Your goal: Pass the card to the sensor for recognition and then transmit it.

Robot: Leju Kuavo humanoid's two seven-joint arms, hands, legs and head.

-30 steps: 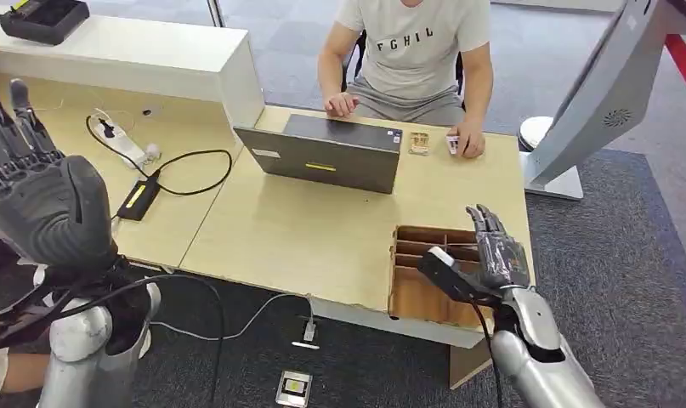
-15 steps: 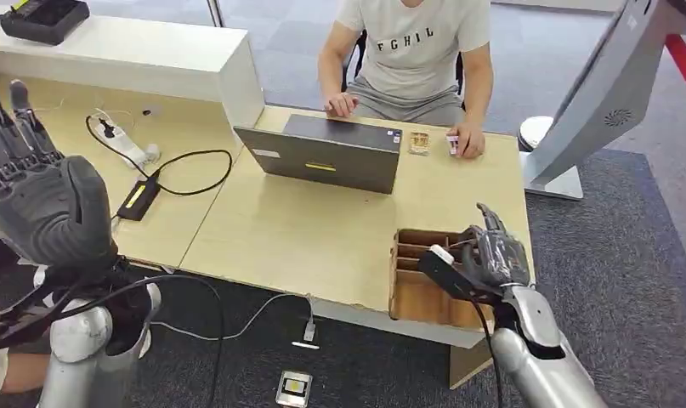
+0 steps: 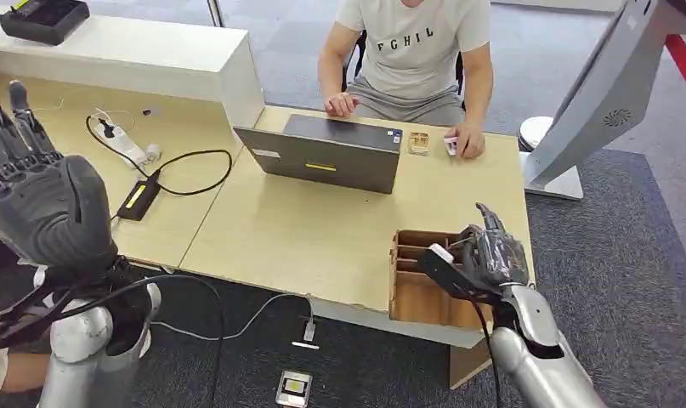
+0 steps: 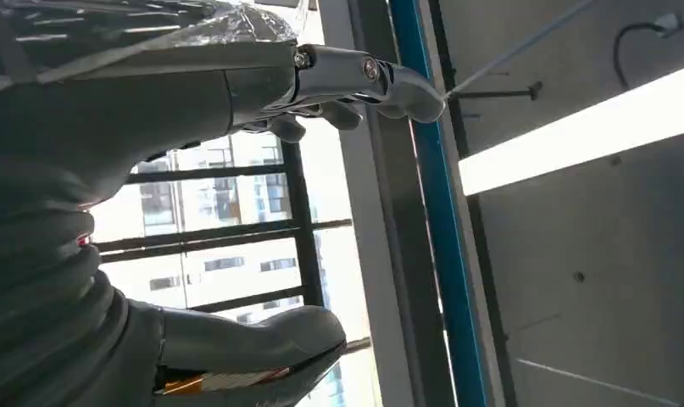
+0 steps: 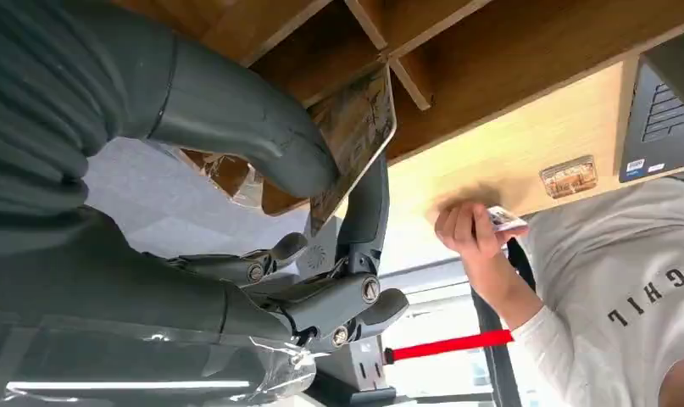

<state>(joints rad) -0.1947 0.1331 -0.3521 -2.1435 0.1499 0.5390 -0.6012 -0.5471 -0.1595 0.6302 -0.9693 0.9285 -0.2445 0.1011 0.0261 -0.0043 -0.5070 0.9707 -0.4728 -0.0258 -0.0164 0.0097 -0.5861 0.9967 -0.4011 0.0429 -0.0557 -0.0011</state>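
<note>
While the head view keeps the same desk and seated person (image 3: 414, 51), the right hand (image 3: 484, 259) at about five o'clock has changed: a second ago its fingers stood straight up over the wooden divider box (image 3: 424, 280); now they curl inward toward the thumb. That reads as a pinch being made at the box's far compartments, though from here the card cannot be made out. At nine o'clock the left hand (image 3: 37, 195) remains raised, palm outward, fingers apart, holding nothing. The laptop (image 3: 326, 153) sits at twelve o'clock, unmoved.

From the left wrist view, the left hand's spread fingers (image 4: 355, 80) point at ceiling and window, nothing between them.

From the right wrist view, the card (image 5: 355, 140) is pinched between the thick thumb (image 5: 236, 119) and a dark finger, right at the box's partitions. So the pickup seems just secured; my judgement is that lifting clear and carrying to the sensor comes next. Which object is the sensor, I cannot tell.
</note>
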